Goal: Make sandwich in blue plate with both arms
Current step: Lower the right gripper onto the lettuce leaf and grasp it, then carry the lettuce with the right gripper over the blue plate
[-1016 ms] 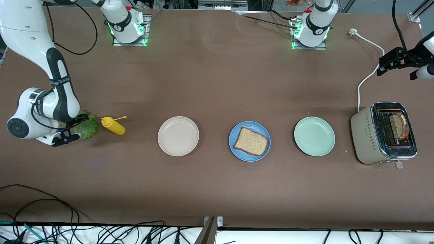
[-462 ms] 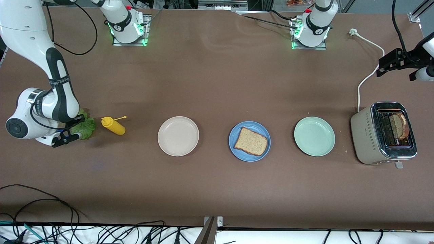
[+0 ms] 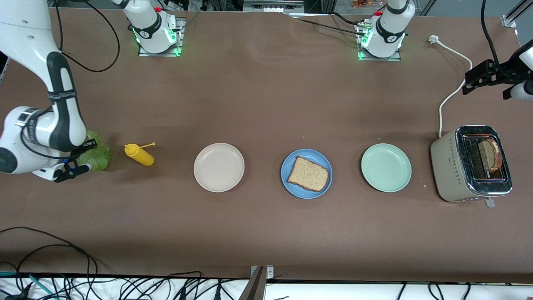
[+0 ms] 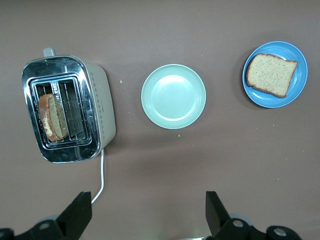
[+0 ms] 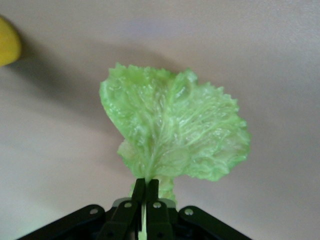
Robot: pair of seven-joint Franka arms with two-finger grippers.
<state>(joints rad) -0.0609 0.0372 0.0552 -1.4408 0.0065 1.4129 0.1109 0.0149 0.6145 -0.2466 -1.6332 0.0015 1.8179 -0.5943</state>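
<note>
A crinkled green lettuce leaf (image 3: 100, 152) is pinched by its stem in my right gripper (image 5: 148, 183), which is shut on it just above the table at the right arm's end. One brown bread slice (image 3: 308, 173) lies on the blue plate (image 3: 290, 183) at the table's middle. Another slice (image 3: 490, 155) stands in a toaster slot. My left gripper (image 4: 147, 202) hangs open and empty high over the table near the toaster (image 3: 452, 166), beside its white cord (image 4: 101, 172).
A yellow squeeze bottle (image 3: 139, 154) lies beside the lettuce. A beige plate (image 3: 219, 167) and a mint-green plate (image 3: 386, 167) flank the blue plate. Cables run along the table edge nearest the front camera.
My right gripper has shut on the lettuce and lifted it a little. The left arm has barely moved.
</note>
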